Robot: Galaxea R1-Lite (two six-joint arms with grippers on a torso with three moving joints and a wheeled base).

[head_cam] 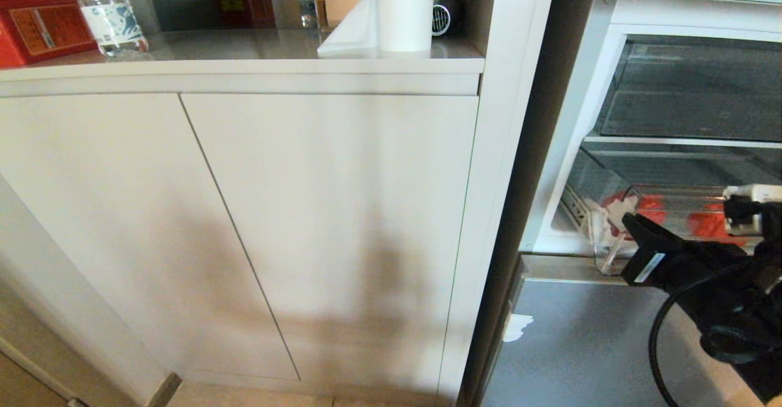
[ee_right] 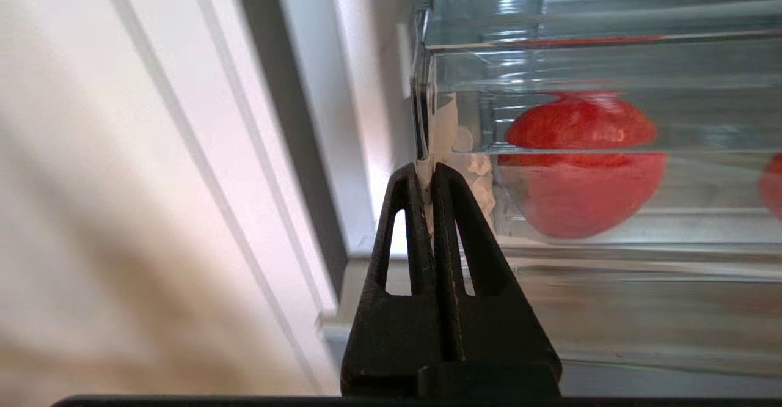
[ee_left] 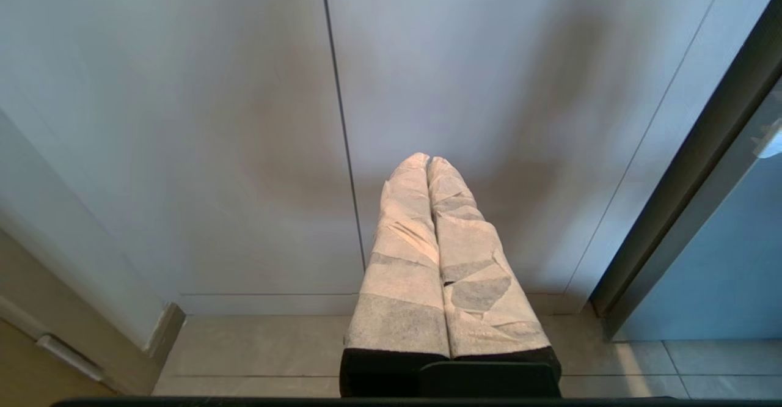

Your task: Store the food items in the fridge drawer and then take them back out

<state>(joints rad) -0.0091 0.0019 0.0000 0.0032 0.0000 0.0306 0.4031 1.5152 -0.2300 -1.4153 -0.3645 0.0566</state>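
Nearest us, our right tool [ee_right: 427, 172] has its black fingers [ee_right: 455, 211] nearly together, pinching the thin clear wall with the tips at the whitish patch [ee_right: 449, 132] on the front corner of the fridge drawer [ee_right: 611, 242]. One whole orange-red food item [ee_right: 580, 162] lies inside that clear drawer just past the tips and off to one side, behind the front wall, and we see the edge of a second red lump [ee_right: 773, 184] farther along. Our left tool [ee_left: 427, 162], its wrapped fingers also together, hangs before two white cabinet doors [ee_left: 244, 120], away from the fridge.
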